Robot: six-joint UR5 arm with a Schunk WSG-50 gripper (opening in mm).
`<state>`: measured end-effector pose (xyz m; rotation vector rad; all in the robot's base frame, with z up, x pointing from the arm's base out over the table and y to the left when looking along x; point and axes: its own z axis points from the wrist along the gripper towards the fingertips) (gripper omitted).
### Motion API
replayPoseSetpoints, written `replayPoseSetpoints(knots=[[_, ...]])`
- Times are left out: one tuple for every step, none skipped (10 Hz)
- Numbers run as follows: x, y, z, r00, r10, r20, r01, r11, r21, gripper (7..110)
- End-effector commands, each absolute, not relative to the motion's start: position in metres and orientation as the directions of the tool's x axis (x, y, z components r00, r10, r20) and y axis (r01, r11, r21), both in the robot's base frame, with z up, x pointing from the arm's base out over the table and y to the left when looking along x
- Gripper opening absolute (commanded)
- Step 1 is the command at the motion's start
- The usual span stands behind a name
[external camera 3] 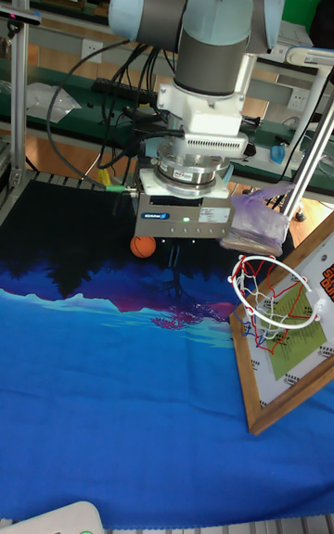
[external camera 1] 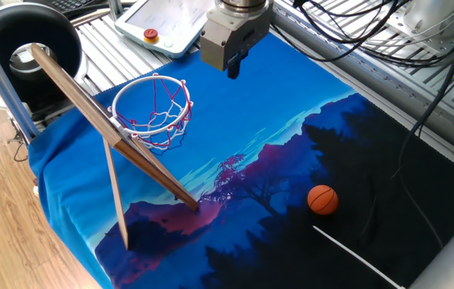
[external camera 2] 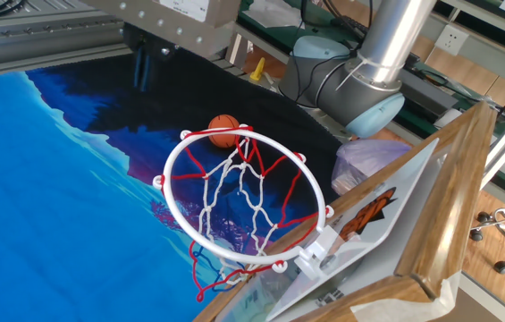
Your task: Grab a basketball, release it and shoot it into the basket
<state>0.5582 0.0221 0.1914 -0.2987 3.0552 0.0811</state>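
Note:
The small orange basketball rests on the dark part of the blue cloth, near the robot's base. The basket is a white ring with a red-and-white net on a tilted wooden board with a stick prop. My gripper hangs above the far edge of the cloth, right of the hoop and far from the ball. Its fingers look pressed together with nothing between them.
A big black ring stands at the back left. A white pendant with a red button lies behind the gripper. Cables run along the right rail. A thin white line hangs close to the camera.

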Motion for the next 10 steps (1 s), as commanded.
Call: replayPoseSetpoints(knots=[[0.595,0.041,0.2,-0.954,-0.184,-0.238,-0.211,0.973,0.089,7],[0.603,0.043,0.202,-0.944,-0.191,-0.27,-0.222,0.971,0.091,7],[0.605,0.047,0.203,-0.942,-0.183,-0.282,-0.22,0.97,0.106,7],[0.606,0.052,0.205,-0.941,-0.174,-0.29,-0.217,0.968,0.125,7],[0.607,0.058,0.206,-0.937,-0.179,-0.299,-0.23,0.962,0.147,7],[0.607,0.054,0.205,-0.937,-0.185,-0.295,-0.23,0.965,0.128,7],[0.607,0.047,0.204,-0.938,-0.188,-0.291,-0.226,0.969,0.101,7],[0.607,0.044,0.203,-0.936,-0.203,-0.288,-0.236,0.968,0.086,7],[0.593,0.042,0.197,-0.94,-0.214,-0.265,-0.244,0.966,0.087,7],[0.576,0.035,0.182,-0.939,-0.221,-0.265,-0.247,0.966,0.07,7]])
